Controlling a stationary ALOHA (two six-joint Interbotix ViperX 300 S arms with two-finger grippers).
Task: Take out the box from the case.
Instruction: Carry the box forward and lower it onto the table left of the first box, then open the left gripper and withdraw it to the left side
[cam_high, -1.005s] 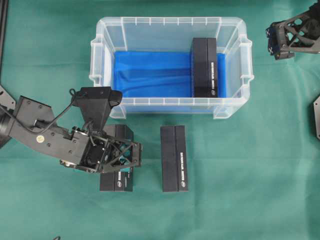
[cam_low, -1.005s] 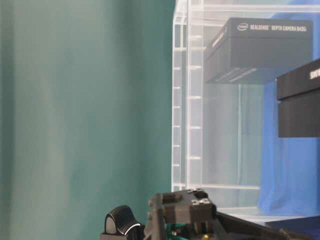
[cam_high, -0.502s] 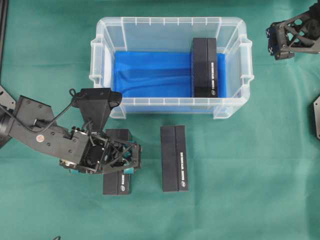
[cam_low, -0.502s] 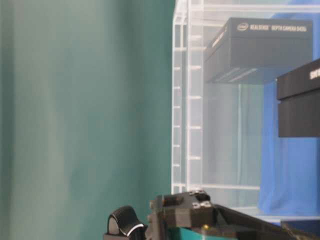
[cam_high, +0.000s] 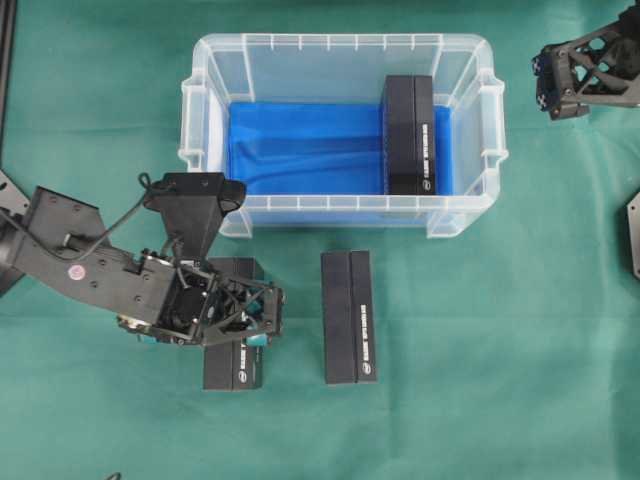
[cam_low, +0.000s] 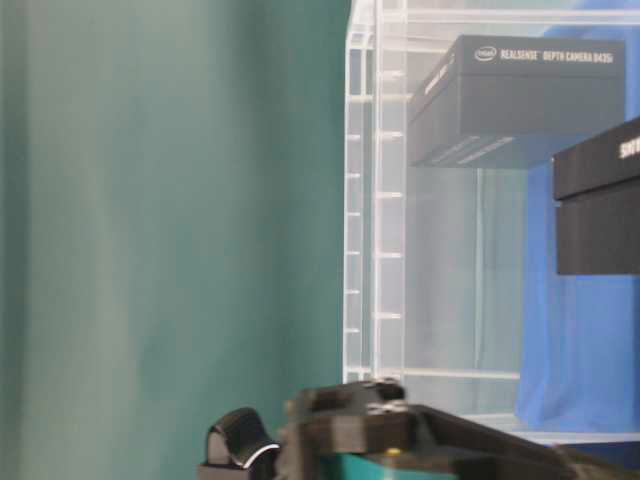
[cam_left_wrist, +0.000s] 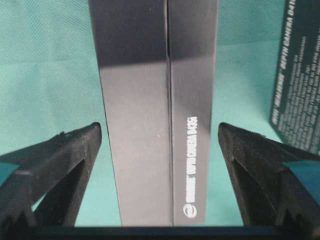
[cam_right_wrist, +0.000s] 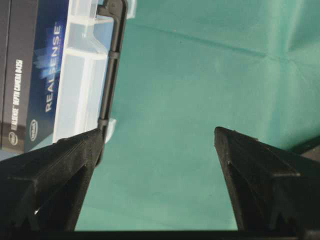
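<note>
Left tool (cam_left_wrist: 160, 145) spread wide, straddling a black box (cam_left_wrist: 155, 110) without contact. Right tool (cam_right_wrist: 159, 150) released at 2 o'clock from the case (cam_high: 340, 210).

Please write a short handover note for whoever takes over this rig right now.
Left gripper: open, jaws straddling a black box on the green cloth in front of the case, with a gap on both sides.
Right gripper: open, holding nothing, parked right of the case.
Done: two boxes lie outside, the one under the left gripper and a second box to its right.
Left: one box stands in the case's right end on the blue lining; take it out.
</note>
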